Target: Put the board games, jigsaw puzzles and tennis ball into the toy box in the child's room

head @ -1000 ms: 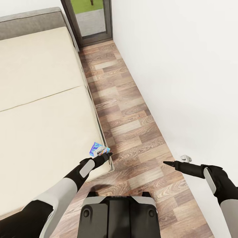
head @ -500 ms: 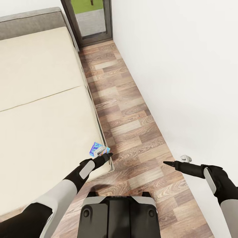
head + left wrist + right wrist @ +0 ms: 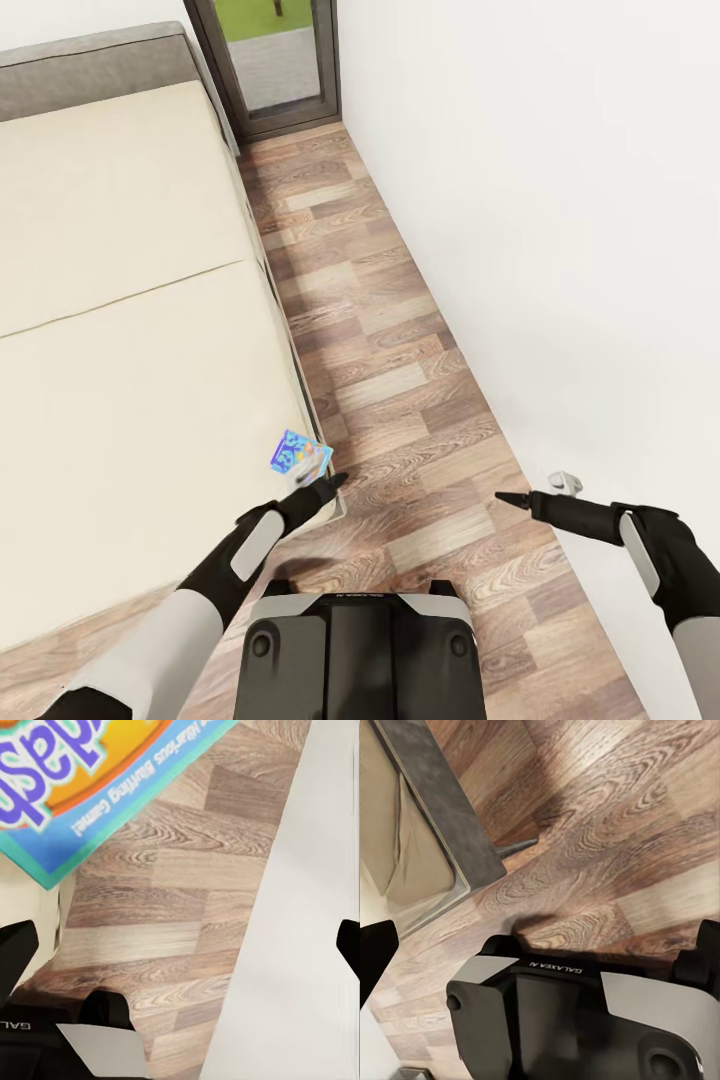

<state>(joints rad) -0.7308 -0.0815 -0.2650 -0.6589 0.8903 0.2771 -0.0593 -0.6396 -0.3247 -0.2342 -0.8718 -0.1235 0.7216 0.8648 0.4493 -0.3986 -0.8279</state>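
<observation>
A small blue board game (image 3: 300, 455) with orange and purple lettering sits at the near corner of the bed (image 3: 130, 400), by the mattress edge. My left gripper (image 3: 326, 484) hovers just off that corner, a little short of the box, open with nothing between its fingers. In the left wrist view the box (image 3: 82, 780) lies beyond the left gripper (image 3: 181, 949), outside its wide-spread fingers. My right gripper (image 3: 502, 495) is open over the wooden floor near the white wall; in the right wrist view the right gripper (image 3: 540, 952) looks down on the floor and my own base.
A narrow strip of wooden floor (image 3: 400, 380) runs between the bed and the white wall (image 3: 560, 250). A glass door (image 3: 270, 60) closes its far end. My base (image 3: 360, 650) stands at the near end. A small white fitting (image 3: 565, 483) sits low on the wall. The grey bed frame corner (image 3: 442, 817) is close by.
My left gripper has drawn back from the blue board game toward my base, so more of the box now shows. The right arm has dropped a little.
</observation>
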